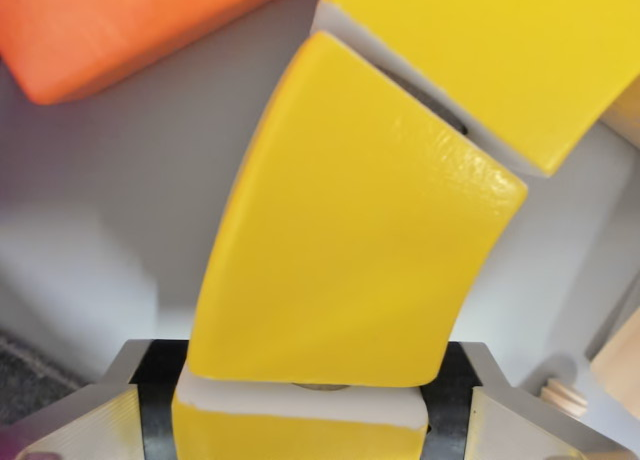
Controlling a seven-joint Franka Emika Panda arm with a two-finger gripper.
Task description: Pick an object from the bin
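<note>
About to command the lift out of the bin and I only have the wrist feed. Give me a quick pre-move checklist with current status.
1. Yellow block between the gripper fingers: ok, the one at the bottom edge sits between the black pads.
2. Jaws closed firmly on it: cannot tell; contact is partly hidden.
3. Second yellow block clear of the held one: not ok, the curved middle one is joined to its end.
4. Orange block clear: ok, apart at upper left.
5. Bin floor clearance: cannot tell.

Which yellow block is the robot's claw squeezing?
The yellow block at the bottom edge, just below the curved middle one, sitting between the gripper fingers. The third yellow block, top right, lies beyond it, away from the gripper. The orange block isn't held.
</note>
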